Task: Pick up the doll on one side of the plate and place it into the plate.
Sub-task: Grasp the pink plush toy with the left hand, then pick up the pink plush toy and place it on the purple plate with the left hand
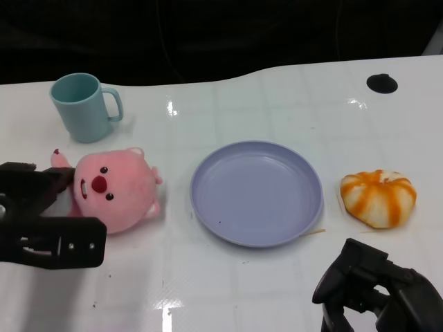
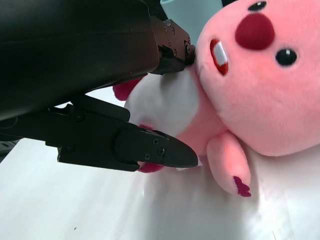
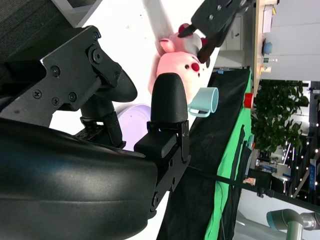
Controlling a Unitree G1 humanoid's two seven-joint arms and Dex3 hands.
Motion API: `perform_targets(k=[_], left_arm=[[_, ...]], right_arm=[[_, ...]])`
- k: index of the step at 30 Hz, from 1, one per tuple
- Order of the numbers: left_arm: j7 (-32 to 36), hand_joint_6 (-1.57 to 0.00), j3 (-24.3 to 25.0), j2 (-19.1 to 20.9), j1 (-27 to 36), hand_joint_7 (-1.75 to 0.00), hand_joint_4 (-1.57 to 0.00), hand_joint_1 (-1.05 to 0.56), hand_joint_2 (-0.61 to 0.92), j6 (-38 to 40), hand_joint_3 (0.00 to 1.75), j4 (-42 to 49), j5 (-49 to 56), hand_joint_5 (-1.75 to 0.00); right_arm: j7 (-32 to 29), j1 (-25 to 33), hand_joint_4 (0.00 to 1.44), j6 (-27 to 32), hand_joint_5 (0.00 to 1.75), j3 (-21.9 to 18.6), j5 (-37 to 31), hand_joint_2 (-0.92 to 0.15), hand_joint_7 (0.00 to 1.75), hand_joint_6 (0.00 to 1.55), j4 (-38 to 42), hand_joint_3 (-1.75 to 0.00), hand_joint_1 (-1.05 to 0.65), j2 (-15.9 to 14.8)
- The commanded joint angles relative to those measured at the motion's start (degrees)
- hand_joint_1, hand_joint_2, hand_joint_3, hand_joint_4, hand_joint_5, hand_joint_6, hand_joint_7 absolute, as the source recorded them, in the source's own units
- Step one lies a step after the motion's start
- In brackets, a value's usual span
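The pink plush doll lies on the white table just left of the lilac plate, which has nothing in it. My left hand is at the doll's left side, and its fingers lie apart above and below the doll's white belly, touching the plush. The doll rests on the table. The right wrist view shows the left hand straddling the doll from afar. My right hand hovers low at the front right, fingers loosely bent and holding nothing.
A light teal cup stands behind the doll at the back left. An orange-and-white striped plush lies right of the plate. A black round hole marks the table's back right. A dark backdrop lies beyond the table's far edge.
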Motion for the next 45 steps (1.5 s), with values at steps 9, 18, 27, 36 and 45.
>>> perform_targets(k=[9,18,27,36,45], left_arm=[[14.7,-0.81,-5.6,-3.9,-3.6,-1.11,-0.77,-0.21,0.92,-10.4,0.14,18.3,-2.5,-1.55],[31.4,-0.57,-3.7,-4.7,-2.0,-1.74,-0.84,-0.14,0.91,-9.7,0.26,15.7,-4.7,-1.75],[24.6,-0.72,5.6,-5.0,1.5,-1.75,-0.90,-0.12,0.59,-5.1,0.95,4.5,-16.0,-1.75],[20.3,-0.74,9.0,-5.0,6.1,-1.75,-0.92,-0.14,0.43,-0.9,1.26,-15.4,-16.7,-1.75],[11.9,-0.69,6.7,-9.7,3.8,-1.75,-0.87,-0.12,0.42,6.4,1.11,-27.6,-15.6,-1.75]], right_arm=[[-0.2,0.4,0.65,0.5,1.75,-0.2,0.3,-0.49,1.46,0.59,-1.2,-1.23,-0.02,-0.3],[-0.3,0.1,0.65,1.1,1.75,-0.1,0.1,-0.47,1.47,0.58,-1.4,-1.26,0.00,-0.3],[-0.3,0.3,0.65,1.1,1.75,0.1,0.2,-0.47,1.49,0.58,-1.5,-1.29,0.02,-0.3],[-0.2,0.2,0.65,1.4,1.75,-0.1,0.4,-0.47,1.49,0.57,-1.5,-1.29,0.02,-0.4],[-0.5,0.1,0.65,1.7,1.75,0.8,-0.1,-0.47,1.49,0.58,-1.6,-1.27,0.01,-0.1]])
